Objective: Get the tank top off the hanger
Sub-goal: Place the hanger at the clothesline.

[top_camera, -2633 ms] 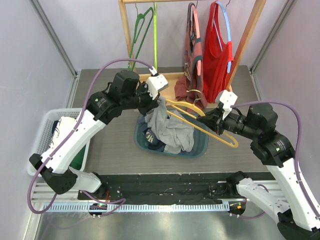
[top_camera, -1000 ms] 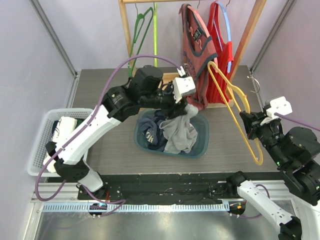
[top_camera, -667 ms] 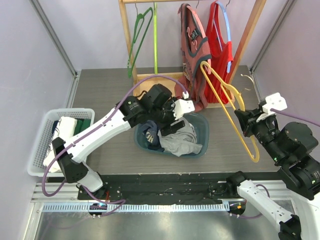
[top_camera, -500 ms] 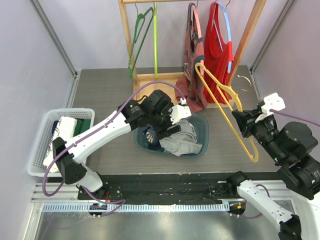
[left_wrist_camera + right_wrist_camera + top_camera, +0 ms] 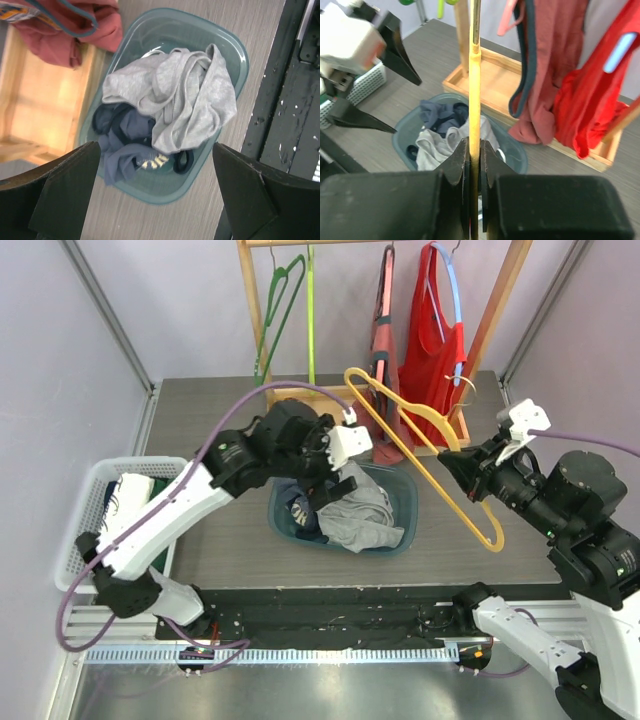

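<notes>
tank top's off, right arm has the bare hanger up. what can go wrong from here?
1. The yellow hanger is long and its hook end sits near the red top on the rack; a swing may snag it.
2. The right pincer pinches only one thin bar, so the hanger might pivot or slip.
3. The open left pincer hangs right above the grey tank top in the basin; dipping could catch its loose straps.
</notes>
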